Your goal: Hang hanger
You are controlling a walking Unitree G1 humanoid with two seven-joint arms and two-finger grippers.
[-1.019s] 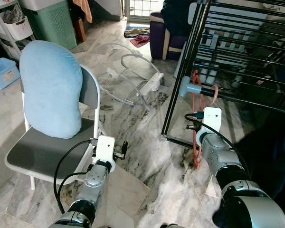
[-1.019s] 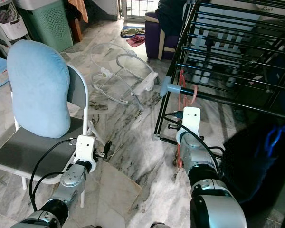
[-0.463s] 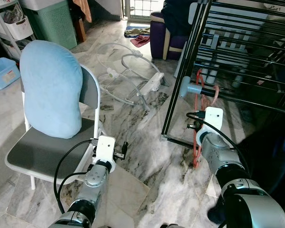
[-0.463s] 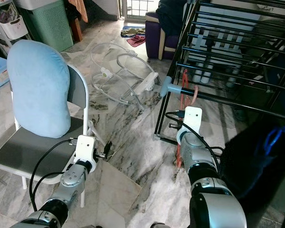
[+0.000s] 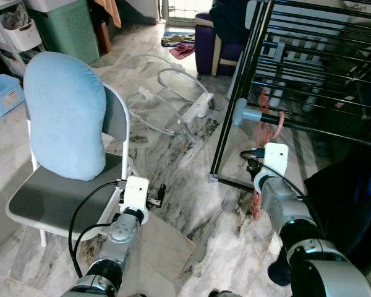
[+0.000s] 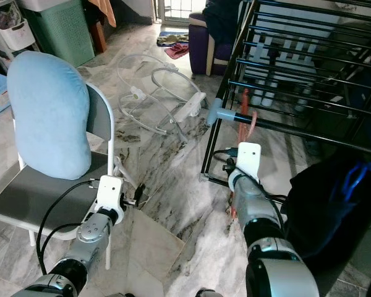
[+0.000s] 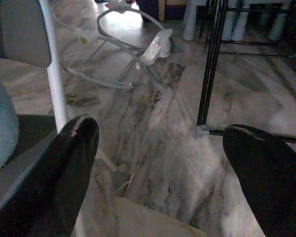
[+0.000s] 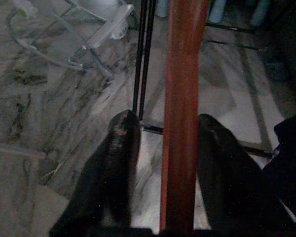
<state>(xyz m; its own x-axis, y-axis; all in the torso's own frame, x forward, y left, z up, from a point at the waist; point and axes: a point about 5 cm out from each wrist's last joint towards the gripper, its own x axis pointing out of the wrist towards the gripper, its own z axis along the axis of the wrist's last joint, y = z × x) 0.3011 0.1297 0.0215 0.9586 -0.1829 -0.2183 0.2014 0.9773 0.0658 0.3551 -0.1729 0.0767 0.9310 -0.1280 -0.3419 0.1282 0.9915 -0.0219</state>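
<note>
- Far left: chair [image 5: 62, 198] w/ blue cushion [image 5: 65, 114]; our left gripper [image 7: 158, 163] idles beside it, low over the marble floor [image 5: 185, 154], jaws wide apart, holding nothing
- Right: our right gripper [image 8: 170, 163], the nearer arm, seems open around the red hanger [image 5: 260, 154]; shaft runs upright between its fingers [image 8: 116, 163]
- Hanger's hook sits up by the drying rack [image 5: 309, 68] rail; we judge backing away is next

Red hanger [image 5: 263, 133] hangs upright from the drying rack [image 5: 321, 68]; lower part between pincer fingers.

An orange hanger [image 6: 243, 127] hangs at the black drying rack [image 6: 284, 68].
</note>
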